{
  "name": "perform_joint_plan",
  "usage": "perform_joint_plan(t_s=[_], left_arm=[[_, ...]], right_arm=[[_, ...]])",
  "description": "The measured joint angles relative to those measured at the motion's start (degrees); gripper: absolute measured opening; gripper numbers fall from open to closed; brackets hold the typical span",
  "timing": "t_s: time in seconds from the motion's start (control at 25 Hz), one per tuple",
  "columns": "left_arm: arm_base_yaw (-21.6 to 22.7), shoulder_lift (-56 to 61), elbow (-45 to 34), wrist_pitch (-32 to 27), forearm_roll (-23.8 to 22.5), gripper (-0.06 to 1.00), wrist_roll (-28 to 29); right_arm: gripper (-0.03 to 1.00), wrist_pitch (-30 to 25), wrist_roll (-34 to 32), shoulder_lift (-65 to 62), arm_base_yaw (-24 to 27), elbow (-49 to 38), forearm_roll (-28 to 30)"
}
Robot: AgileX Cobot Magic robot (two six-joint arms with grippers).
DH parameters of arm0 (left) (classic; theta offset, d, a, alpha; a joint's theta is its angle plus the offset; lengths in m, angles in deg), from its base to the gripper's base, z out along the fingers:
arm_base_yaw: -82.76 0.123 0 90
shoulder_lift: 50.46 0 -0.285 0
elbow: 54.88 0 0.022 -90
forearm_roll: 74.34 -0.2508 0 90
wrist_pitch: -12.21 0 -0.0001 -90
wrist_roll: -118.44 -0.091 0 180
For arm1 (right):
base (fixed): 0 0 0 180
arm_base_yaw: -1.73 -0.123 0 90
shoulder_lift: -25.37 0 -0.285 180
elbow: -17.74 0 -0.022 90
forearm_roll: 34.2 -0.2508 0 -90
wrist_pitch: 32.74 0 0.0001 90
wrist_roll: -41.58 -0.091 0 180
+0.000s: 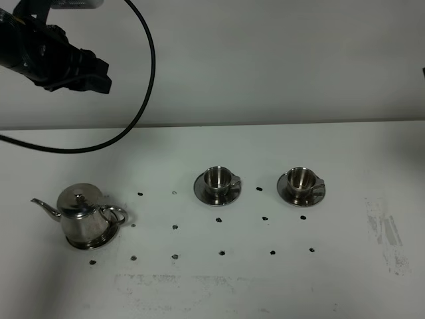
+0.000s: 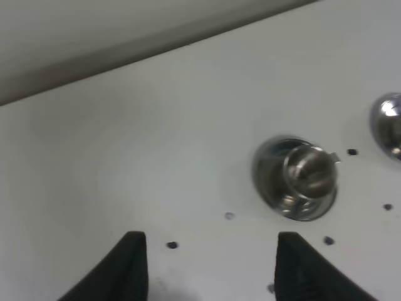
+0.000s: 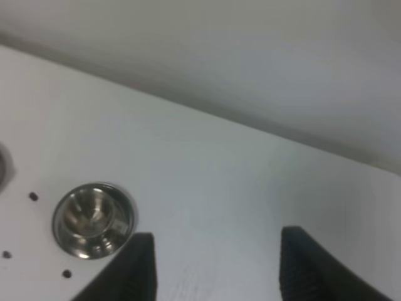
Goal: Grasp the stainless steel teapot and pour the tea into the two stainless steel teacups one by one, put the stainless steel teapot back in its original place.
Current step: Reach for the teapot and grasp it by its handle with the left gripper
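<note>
**Inspector:** In what state are the left jaws found?

**Technician:** They are found parted in the left wrist view, with only bare surface point(image 2: 125, 163) seen between the two tips. Nothing is held or touched. The left arm point(image 1: 56, 60) is positioned high at the far left of the overhead view, well apart from every item. A black cable point(image 1: 147, 80) is looped beside it.

**Inspector:** And the right jaws?

**Technician:** The same condition is observed. The tips are spread, and nothing is gripped between them.

**Inspector:** Where is the teapot located?

**Technician:** The teapot point(image 1: 83, 216) is located at the left of the surface, nearer the front edge than the cups. It is upright, with its lid fitted. It is seated on the teapot saucer point(image 1: 99, 242), of which only the rim is visible under the base. The spout is pointed away from the cups, and the loop handle is turned toward them.

**Inspector:** And the cups?

**Technician:** The left teacup point(image 1: 217, 178) is placed near the middle of the surface. The right teacup point(image 1: 302, 178) is placed to its right, apart from it. Each is stood upright on one of the cup saucers point(image 1: 201, 193), with its handle turned away from the teapot. Whether tea is contained in the pot or the cups cannot be told. Small dark marks point(image 1: 175, 226) are laid out in rows across the surface around the items.
</note>
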Motion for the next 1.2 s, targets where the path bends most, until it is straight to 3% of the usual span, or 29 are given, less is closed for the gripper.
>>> perform_joint_plan(t_s=[0.28,0.52,0.76,1.2], left_arm=[[0.0,9.51,-15.64,15.75,-3.12,0.51,-0.39],[0.0,12.62,-23.5,27.07,-3.3,0.51,-0.45],[0.0,12.62,-23.97,28.3,-4.96,0.51,-0.51],[0.0,12.62,-23.97,25.72,-6.29,0.51,-1.54]], right_arm=[[0.46,1.7,-4.98,-20.02,0.0,-16.3,0.14],[0.46,-0.56,-8.44,-38.75,0.0,-28.97,0.14],[0.46,-8.94,-11.39,-56.06,0.0,-35.13,0.85],[0.41,-13.88,-12.34,-76.48,0.0,-46.78,4.19]])
